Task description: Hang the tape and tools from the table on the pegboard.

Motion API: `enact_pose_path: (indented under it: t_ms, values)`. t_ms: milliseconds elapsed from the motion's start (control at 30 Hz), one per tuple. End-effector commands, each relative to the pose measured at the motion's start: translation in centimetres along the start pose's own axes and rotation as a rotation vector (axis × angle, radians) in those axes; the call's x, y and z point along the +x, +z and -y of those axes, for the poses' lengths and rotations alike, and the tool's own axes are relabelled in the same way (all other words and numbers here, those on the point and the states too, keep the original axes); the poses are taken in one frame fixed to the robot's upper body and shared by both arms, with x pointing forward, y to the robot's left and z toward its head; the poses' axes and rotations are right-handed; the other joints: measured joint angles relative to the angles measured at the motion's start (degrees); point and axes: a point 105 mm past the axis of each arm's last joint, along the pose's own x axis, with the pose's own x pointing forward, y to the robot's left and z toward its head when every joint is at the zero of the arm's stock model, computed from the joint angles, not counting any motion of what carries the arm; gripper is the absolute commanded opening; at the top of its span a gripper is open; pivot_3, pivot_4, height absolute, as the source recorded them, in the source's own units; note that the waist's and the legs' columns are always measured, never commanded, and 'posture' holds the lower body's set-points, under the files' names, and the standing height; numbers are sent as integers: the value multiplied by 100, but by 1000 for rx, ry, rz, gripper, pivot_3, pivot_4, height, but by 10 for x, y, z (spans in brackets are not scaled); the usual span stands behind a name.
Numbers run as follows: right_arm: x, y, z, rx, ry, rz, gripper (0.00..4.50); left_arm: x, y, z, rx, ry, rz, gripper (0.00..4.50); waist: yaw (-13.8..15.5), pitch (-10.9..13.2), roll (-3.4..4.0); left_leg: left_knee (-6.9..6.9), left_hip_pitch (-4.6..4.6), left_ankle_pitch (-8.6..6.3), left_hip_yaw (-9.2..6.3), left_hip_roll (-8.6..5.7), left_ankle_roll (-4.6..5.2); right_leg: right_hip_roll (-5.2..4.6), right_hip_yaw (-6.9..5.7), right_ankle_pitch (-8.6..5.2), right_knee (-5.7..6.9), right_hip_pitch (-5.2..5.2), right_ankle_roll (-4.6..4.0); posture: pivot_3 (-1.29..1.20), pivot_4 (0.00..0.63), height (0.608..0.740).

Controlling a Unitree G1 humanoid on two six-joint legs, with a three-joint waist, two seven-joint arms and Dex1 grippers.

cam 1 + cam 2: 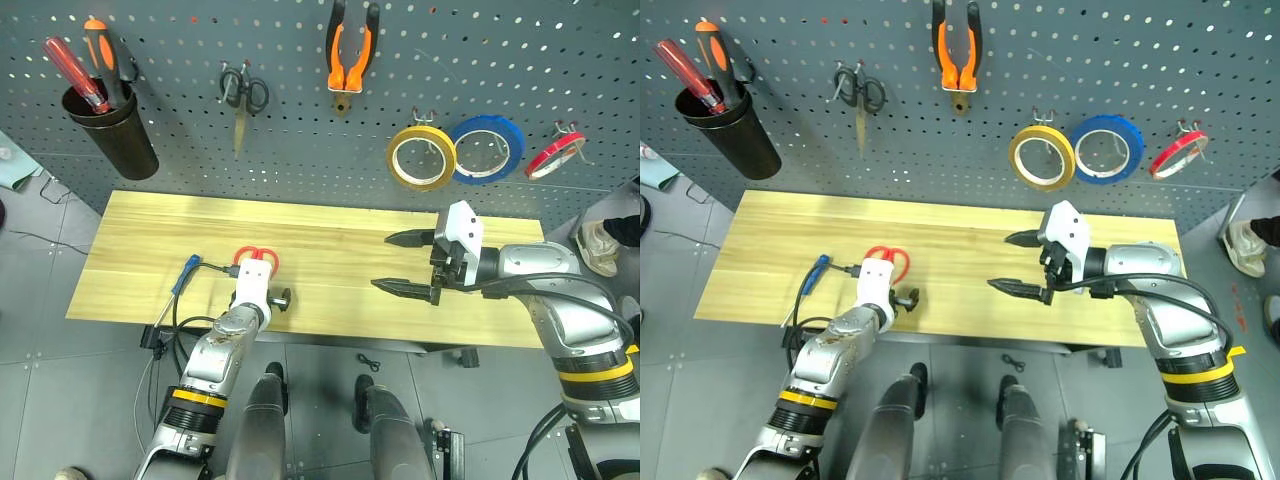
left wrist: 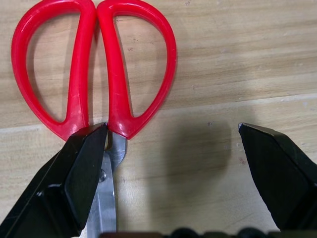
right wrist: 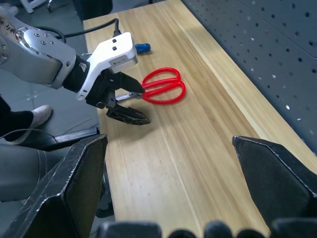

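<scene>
The red-handled scissors [image 2: 94,64] lie flat on the table [image 1: 330,220], left of centre. My left gripper [image 2: 168,131] is open and low over them; one finger [image 2: 79,168] is just left of the pivot and the other stands over bare wood. The blue-handled screwdriver [image 1: 185,272] lies just left of the scissors. My right gripper [image 1: 383,262] hovers open and empty over the table's right half. On the pegboard [image 1: 300,150] the orange-and-black pliers [image 1: 350,50] hang at the top centre, and the yellow tape [image 1: 421,157] hangs on a hook at the right.
A black cup [image 1: 110,135] holding red and orange screwdrivers hangs on the pegboard's left. Small black scissors [image 1: 243,95] hang beside it. A blue roll [image 1: 487,148] and a thin red roll [image 1: 556,155] hang right of the tape. A person's shoe [image 1: 600,245] shows beyond the table's right end.
</scene>
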Motion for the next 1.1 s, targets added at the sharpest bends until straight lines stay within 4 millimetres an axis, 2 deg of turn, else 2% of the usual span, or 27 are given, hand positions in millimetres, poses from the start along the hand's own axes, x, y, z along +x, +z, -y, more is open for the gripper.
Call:
enact_pose_path:
  t_ms: [33,133,300,433,567,800,933,1100]
  values:
    - [-9,13,3,-30,-31,28,4450,-6,-2,-5,3,25,5,4500,-62,16,2,0,0,0,0,0,0,0,0,0,0,0,0,11,481,740]
    - [-7,15,1,-30,-25,40,4450,-11,10,-9,-3,36,58,4500,-122,46,2,0,0,0,-1,-1,0,0,1,0,0,0,0,19,475,740]
    - [4,32,-6,-9,17,106,4450,-26,31,-26,-1,88,124,4500,-178,129,2,-2,-4,0,-4,-1,0,0,1,0,1,-6,0,42,466,740]
    - [10,33,-10,3,33,124,4450,-40,37,-40,17,132,143,4500,-162,130,2,-12,-5,-1,-5,-4,2,0,1,8,0,-8,39,78,460,740]
    - [13,29,-12,11,45,126,4450,-44,17,-51,0,132,67,4500,-135,131,3,-18,-8,-5,-4,-7,7,-2,1,3,-7,-10,44,96,454,740]
    - [18,29,-10,4,53,125,4450,-28,-8,-42,-14,-15,-6,4500,-90,131,3,-17,-13,-6,-4,-8,8,-2,1,-17,-11,-14,12,104,439,740]
    - [18,30,-6,-6,47,123,4450,-17,-20,-51,-11,1,-60,4500,-81,130,4,-20,-12,-6,-5,-8,8,-3,1,-17,-10,-15,10,99,431,740]
    - [19,30,-2,-15,38,119,4450,-8,-34,-48,-5,-20,-119,4500,-99,128,8,-22,-8,-6,-5,-8,8,-3,1,-12,-9,-11,20,89,422,740]
